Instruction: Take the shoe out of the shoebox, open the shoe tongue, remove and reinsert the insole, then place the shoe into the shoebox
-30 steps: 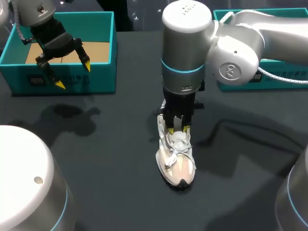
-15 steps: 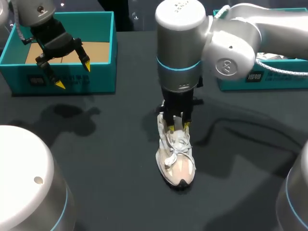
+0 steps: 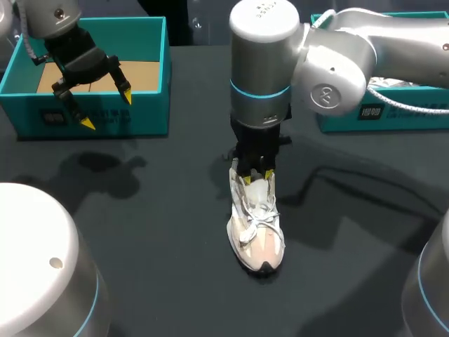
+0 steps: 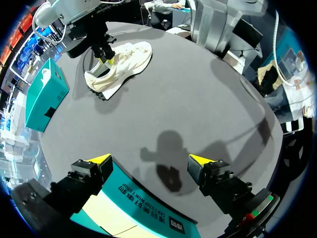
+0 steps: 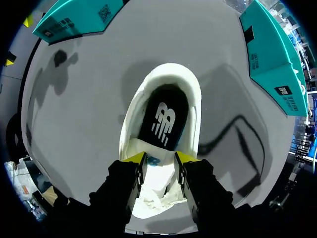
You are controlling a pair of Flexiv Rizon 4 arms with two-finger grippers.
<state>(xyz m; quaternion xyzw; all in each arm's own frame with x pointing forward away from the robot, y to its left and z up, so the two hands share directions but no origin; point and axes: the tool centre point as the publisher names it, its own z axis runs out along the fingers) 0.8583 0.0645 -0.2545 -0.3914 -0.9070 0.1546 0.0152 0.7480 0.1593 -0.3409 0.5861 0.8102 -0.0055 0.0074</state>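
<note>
Right gripper (image 3: 256,174) has shifted toward 12 o'clock, fingers clamped on the tongue (image 5: 154,191) and drawing it back. Shoe (image 3: 256,232) sits at table centre, toe to 6 o'clock. Its insole (image 5: 163,121) is exposed, judged ready for removal. Left gripper (image 3: 106,109) hangs spread over the shoebox (image 3: 147,116) at 10 o'clock.

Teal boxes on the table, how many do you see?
2. Open box at far left, beneath the left tool; second box at far right, partly hidden by the right arm.
</note>
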